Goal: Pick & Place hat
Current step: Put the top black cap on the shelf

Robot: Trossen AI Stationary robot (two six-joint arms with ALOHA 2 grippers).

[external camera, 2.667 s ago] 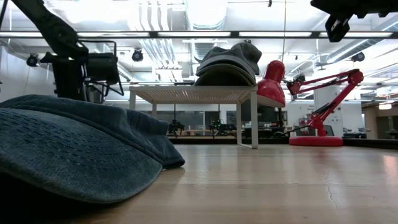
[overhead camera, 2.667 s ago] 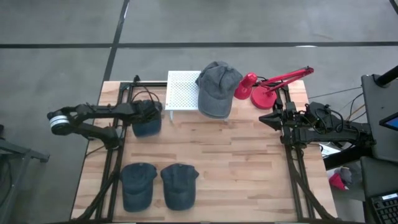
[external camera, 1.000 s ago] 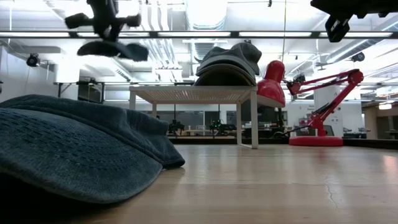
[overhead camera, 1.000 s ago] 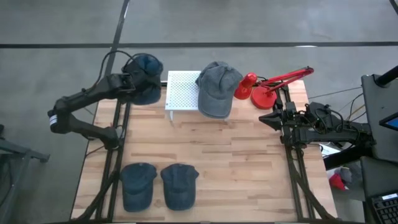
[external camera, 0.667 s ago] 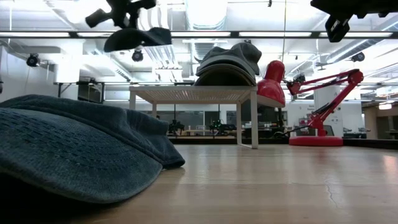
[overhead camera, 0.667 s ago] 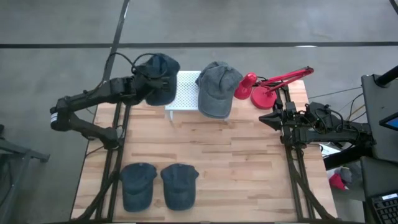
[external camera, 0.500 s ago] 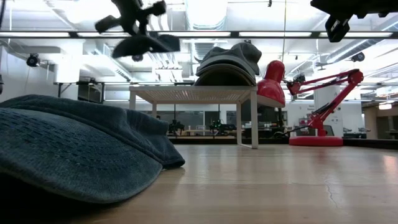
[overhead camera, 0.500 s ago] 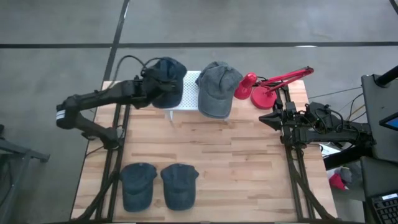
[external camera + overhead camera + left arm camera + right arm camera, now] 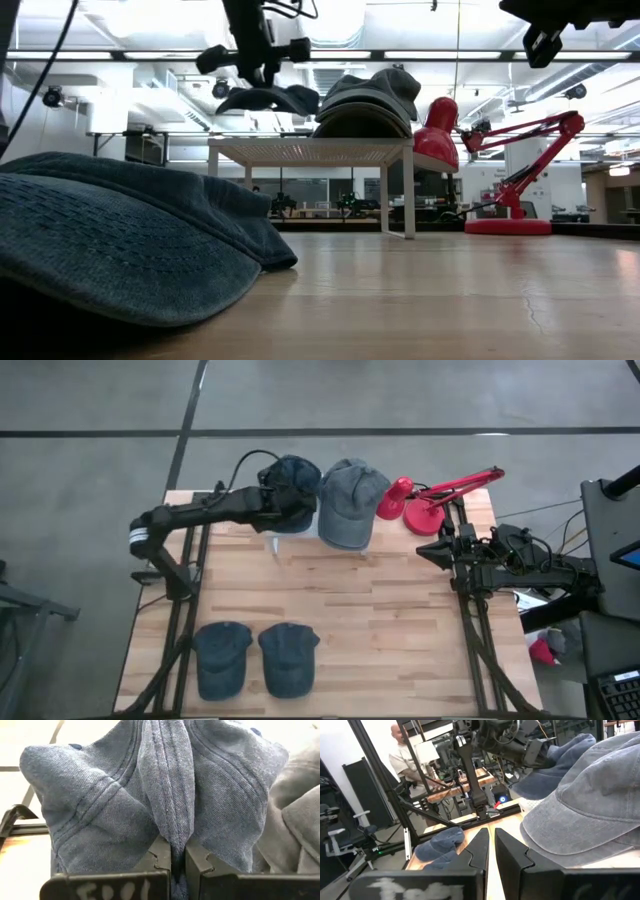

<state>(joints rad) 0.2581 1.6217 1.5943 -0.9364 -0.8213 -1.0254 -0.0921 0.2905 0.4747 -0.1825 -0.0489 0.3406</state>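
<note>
My left gripper (image 9: 274, 500) is shut on a dark blue hat (image 9: 292, 484) and holds it in the air above the left part of the white rack (image 9: 310, 150). A grey hat (image 9: 348, 503) rests crown up on the rack's right part, close beside the blue one. In the low view the blue hat (image 9: 268, 98) hangs a little above the rack top. My right gripper (image 9: 437, 550) waits shut at the table's right edge, holding nothing. My left gripper pinches a raised fold of the hat's crown (image 9: 172, 820) between its two fingers. The fingers (image 9: 161, 854) come in from the table's left, slanting down. The hat hangs around and below them, lifted clear of the rack.
Two more blue hats (image 9: 222, 658) (image 9: 288, 658) lie on the table's near left. A red desk lamp (image 9: 430, 500) stands at the far right, next to the grey hat. A person (image 9: 405, 755) shows in the room beyond the table.
My left gripper has shut on the blue hat and swung it from the table's far left toward the right, over the rack and up beside the grey hat. Lately it has come down a little toward the rack top.
</note>
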